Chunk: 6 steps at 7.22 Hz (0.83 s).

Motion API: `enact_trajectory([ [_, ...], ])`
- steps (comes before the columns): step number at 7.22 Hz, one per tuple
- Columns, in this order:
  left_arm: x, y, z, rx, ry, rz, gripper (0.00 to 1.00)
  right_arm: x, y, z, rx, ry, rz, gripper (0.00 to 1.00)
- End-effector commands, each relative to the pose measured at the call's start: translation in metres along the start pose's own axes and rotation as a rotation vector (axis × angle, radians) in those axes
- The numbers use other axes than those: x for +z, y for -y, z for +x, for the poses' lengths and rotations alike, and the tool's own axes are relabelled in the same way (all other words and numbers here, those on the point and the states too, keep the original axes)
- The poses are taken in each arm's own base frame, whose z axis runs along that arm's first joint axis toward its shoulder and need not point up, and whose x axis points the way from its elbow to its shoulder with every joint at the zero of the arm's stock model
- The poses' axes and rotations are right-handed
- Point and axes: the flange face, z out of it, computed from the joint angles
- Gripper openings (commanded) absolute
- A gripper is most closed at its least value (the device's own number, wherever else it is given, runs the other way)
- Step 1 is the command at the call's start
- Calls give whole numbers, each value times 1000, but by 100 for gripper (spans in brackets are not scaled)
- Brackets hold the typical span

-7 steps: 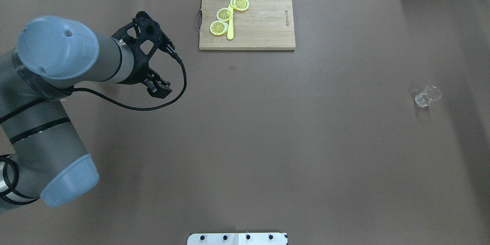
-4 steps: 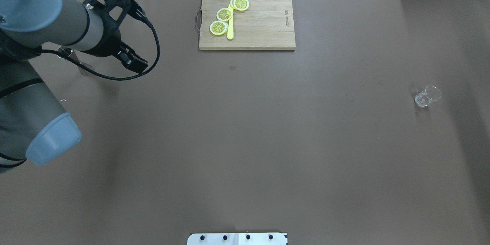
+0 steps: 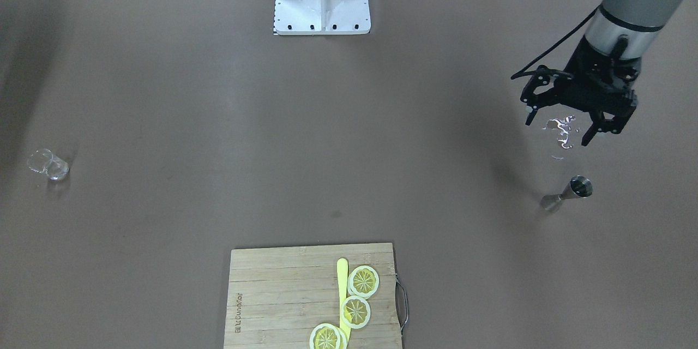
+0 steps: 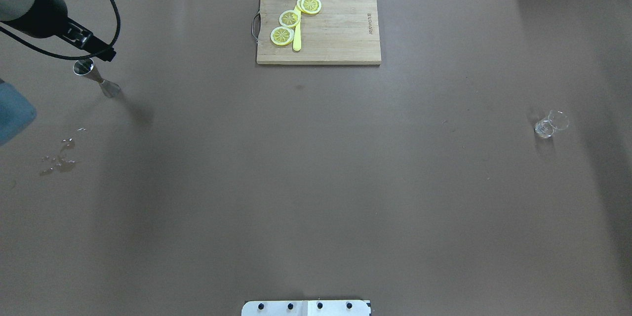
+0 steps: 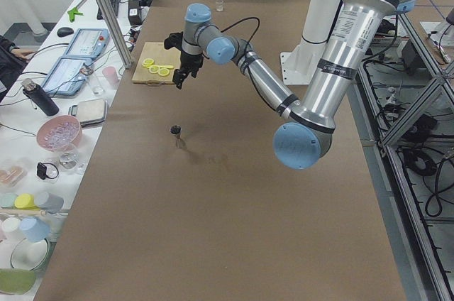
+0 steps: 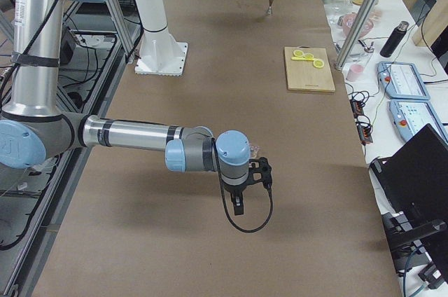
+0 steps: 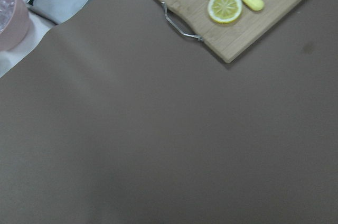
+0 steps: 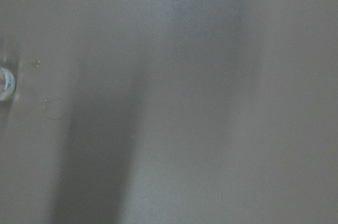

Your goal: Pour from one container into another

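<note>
Bare tabletop (image 4: pixel 316 182) is seen between measuring cup (image 4: pixel 97 78) and glass (image 4: pixel 550 124), each near an end. Left gripper (image 3: pixel 557 131) is held wide; right gripper (image 6: pixel 238 206) cannot be judged.

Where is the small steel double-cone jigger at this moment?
In the overhead view, the steel jigger stands far left on the brown table, just below the left tool, with a wet spill nearer the robot.

Broad bare table (image 4: pixel 316 182) between jigger (image 4: pixel 97 78) and glass (image 4: pixel 549 125), cutting board (image 4: pixel 340 29) well apart at far edge
</note>
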Motion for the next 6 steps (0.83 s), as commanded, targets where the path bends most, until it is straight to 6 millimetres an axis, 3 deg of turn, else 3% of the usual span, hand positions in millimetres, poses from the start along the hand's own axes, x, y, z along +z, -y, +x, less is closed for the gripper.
enact_trajectory([
  [1,3,-42,-77,-78,-27,-68,97,1,-1,1,2,-1,-2,100],
  [2,5,-68,-108,-112,-45,-97,97,3,-1,3,5,-1,-6,100],
  [4,8,-104,-145,-164,-81,-132,97,3,-1,3,5,-1,-6,100],
  [5,6,-130,-160,-197,-115,-145,97,3,-1,3,5,-1,-6,100],
  [6,12,-160,-187,-268,-107,-176,98,2,-2,3,6,-1,-5,100],
])
